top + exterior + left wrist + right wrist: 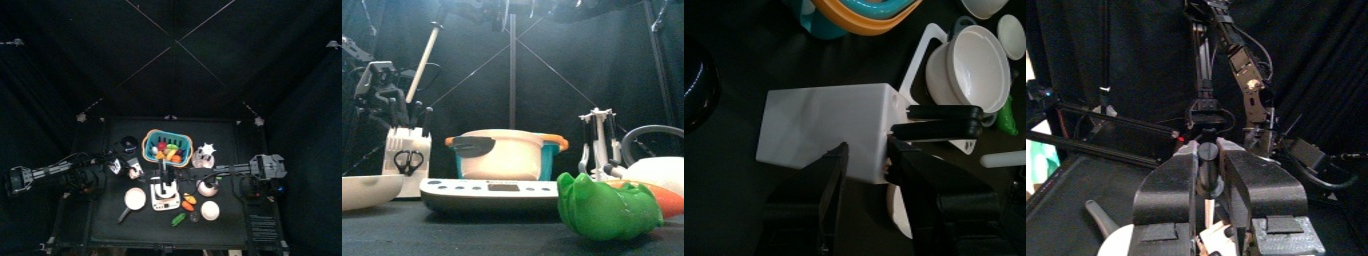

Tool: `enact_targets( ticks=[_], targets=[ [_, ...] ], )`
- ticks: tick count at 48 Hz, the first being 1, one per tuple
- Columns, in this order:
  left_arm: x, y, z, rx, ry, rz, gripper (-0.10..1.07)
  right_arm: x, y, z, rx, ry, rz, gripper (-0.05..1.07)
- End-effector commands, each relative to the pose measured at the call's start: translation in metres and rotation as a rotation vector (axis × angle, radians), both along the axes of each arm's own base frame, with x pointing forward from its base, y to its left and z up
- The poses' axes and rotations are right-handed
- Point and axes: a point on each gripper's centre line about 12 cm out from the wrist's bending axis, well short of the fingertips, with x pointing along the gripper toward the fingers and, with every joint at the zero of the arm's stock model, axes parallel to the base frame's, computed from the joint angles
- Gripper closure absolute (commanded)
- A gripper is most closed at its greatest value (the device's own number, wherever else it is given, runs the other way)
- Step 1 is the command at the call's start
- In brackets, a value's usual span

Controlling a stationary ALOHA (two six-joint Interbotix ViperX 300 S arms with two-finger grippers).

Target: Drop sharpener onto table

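Overhead arrangement: the table (114, 230) is a flat black rectangle in the middle of the curtained pen, crowded with small items across its centre. One arm reaches in from each side.

Left gripper (871, 148): jaws parted and holding nothing. It hangs above a white block (824, 125) that stands at the left of the table. In the left wrist view one jaw lies over the block's edge and the other just beside its corner. Whether either jaw touches the block cannot be told. A pair of black-handled scissors (938, 122) sits in the block's side, with the handles projecting. In the front view the same gripper (393, 105) appears directly over the block (404, 150).

Right gripper (1211, 150): it is raised off the table on the right side and points toward the left arm. A narrow dark part shows at its middle: the handle of a white rod that it is holding.

Sharpener: it is the white rod held in the right gripper, above the table.

Other items: a teal container with an orange rim (505, 152) stands at the centre, behind a flat white device with a row of buttons (489, 192). A white bowl (366, 190) lies at the near left. A green toy vegetable (607, 208) lies at the near right. White dishes (981, 65) stand separately near the block.
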Motion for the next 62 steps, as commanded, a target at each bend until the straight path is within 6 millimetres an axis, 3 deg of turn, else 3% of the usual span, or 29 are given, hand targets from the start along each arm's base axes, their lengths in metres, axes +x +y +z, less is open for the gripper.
enact_targets(
  ticks=[1, 16, 31, 41, 54, 62],
  targets=[
    [-0.014, -0.002, -0.016, -0.004, 0.052, 0.004, 0.24, -0.011, 0.000, 0.029, 0.005, -0.069, 0.002, 0.87],
    [-0.018, -0.001, 0.027, 0.150, -0.140, 0.006, 0.25, -0.017, -0.002, 0.029, 0.007, -0.064, -0.004, 0.87],
    [-0.015, 0.003, 0.038, 0.197, -0.203, 0.022, 0.24, -0.017, -0.002, 0.022, 0.019, -0.056, -0.004, 0.87],
    [-0.008, 0.013, 0.058, 0.320, -0.302, 0.042, 0.24, -0.024, -0.002, 0.020, 0.022, -0.048, -0.004, 0.87],
    [-0.001, 0.026, 0.096, 0.608, -0.412, 0.000, 0.24, -0.052, -0.008, 0.023, 0.082, -0.043, -0.030, 0.87],
    [0.003, 0.023, 0.102, 0.661, -0.448, -0.030, 0.24, -0.077, -0.029, 0.020, 0.151, -0.037, -0.096, 0.87]
  ],
)
